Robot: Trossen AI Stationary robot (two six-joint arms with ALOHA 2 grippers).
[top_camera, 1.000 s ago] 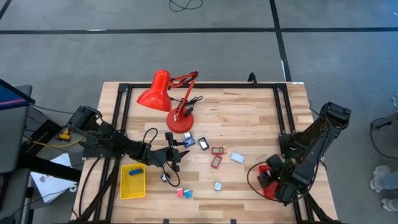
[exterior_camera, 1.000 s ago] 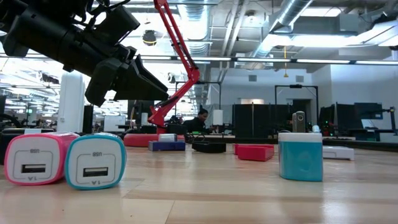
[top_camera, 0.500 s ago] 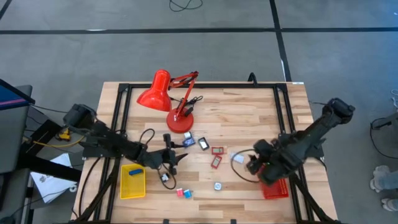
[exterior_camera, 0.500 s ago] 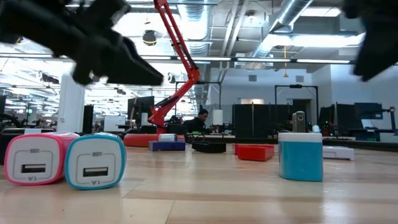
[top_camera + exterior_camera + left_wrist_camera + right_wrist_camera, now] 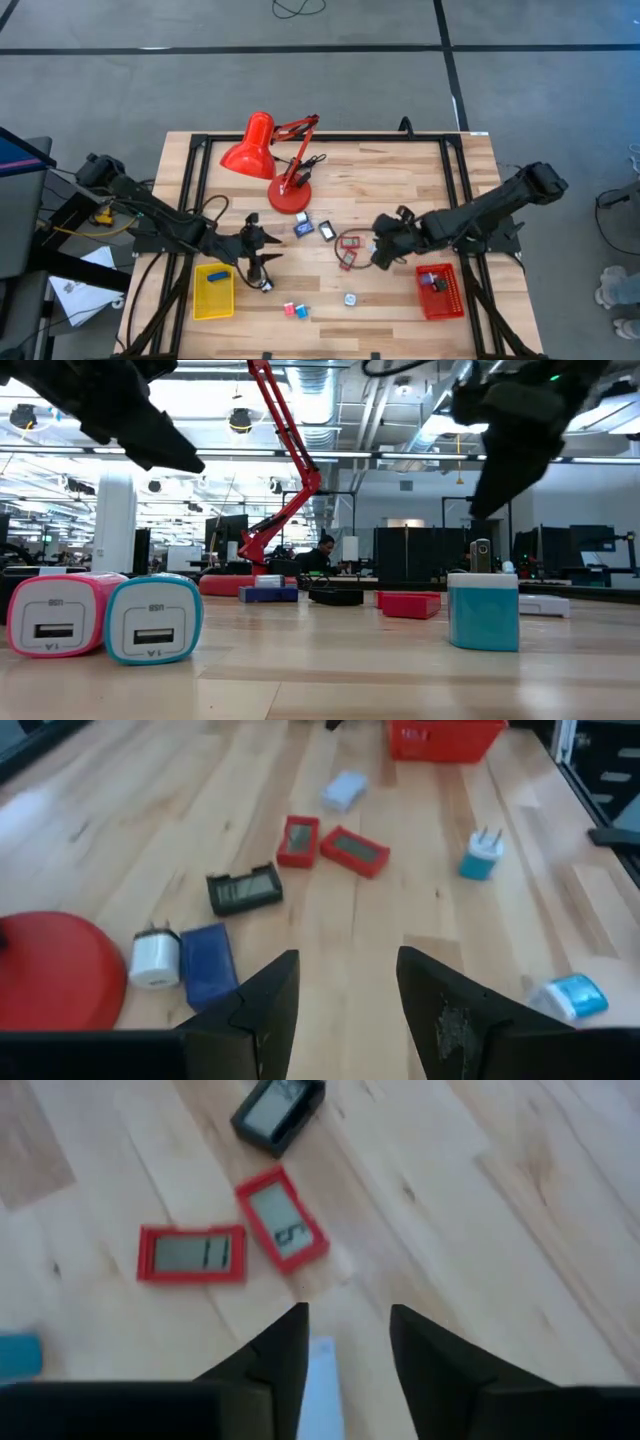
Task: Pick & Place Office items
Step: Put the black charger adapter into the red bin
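Nearest me in the low view, a pink USB charger [image 5: 55,628] and a teal one [image 5: 153,620] stand touching at the lower left of the frame. A blue plug adapter [image 5: 483,610] stands upright at the lower right. Both arms are only dark shapes cut off by the top edge there, so that view tells me nothing about either tool.

From above, the yellow tray [image 5: 213,300] sits at the lower left of the bench [image 5: 400,180] with a blue piece inside. The red tray [image 5: 452,298] sits at the lower right with something small in it that I cannot make out.

The left tool [image 5: 345,1010] hangs above the bench left of centre. Its fingers [image 5: 265,1010] are parted and there is nothing between them. Past it lie a white charger [image 5: 155,958] touching a dark blue block [image 5: 208,963], then a black display [image 5: 245,890].

The right tool [image 5: 345,1355] is well above the middle of the bench, right of centre. Its fingers [image 5: 440,1365] stand apart above a pale blue block [image 5: 320,1370]. The block lies on the bench, and its near end is hidden by the tool. It is not being touched. From above the tool hides the block only partly.

Just beyond are two red displays [image 5: 190,1253] [image 5: 282,1217], almost touching at a corner. Farthest back, the red desk lamp [image 5: 270,150] stands at the upper centre.
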